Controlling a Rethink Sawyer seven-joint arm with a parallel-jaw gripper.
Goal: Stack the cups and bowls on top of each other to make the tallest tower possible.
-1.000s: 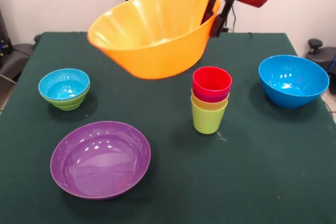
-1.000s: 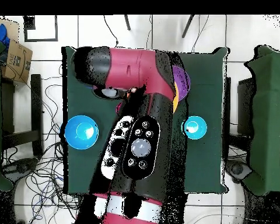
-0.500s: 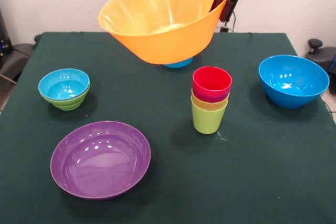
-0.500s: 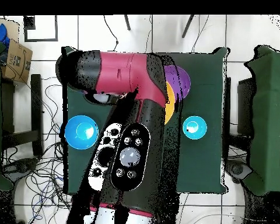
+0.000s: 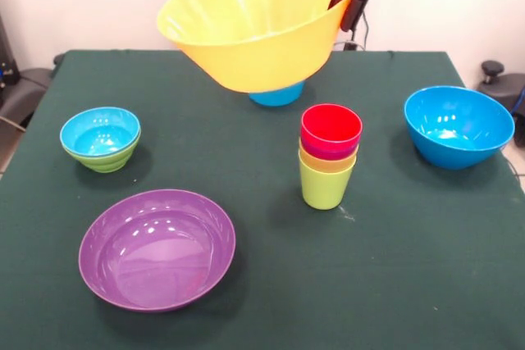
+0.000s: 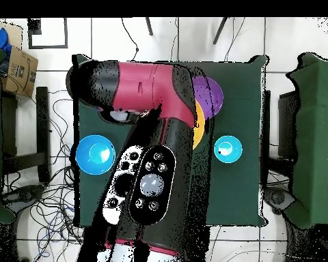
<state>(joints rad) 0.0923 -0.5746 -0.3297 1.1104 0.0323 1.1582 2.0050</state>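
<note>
My gripper (image 5: 346, 6) is shut on the far right rim of the large yellow-orange bowl (image 5: 250, 26) and holds it tilted, high above the table's far middle. A small blue bowl (image 5: 277, 94) stands on the table under it. The tower (image 5: 328, 157) stands right of centre: lime green cup (image 5: 326, 188) lowest, thin yellow and purple rims above it, red cup (image 5: 330, 127) on top. The large blue bowl (image 5: 458, 125) is at the right. A small blue bowl nested in the small green bowl (image 5: 100, 138) is at the left. The purple bowl (image 5: 156, 247) is near front left.
The table (image 5: 410, 268) has a dark green cloth. In the overhead view the arm (image 6: 153, 157) hides most of the table; the large blue bowl (image 6: 95, 154), a small blue bowl (image 6: 227, 149), the purple bowl's edge (image 6: 212, 95) and an orange sliver (image 6: 200, 126) show around it.
The gripper has lifted the yellow-orange bowl higher and a little to the right. The small blue bowl behind it has come into view. Nothing else has moved.
</note>
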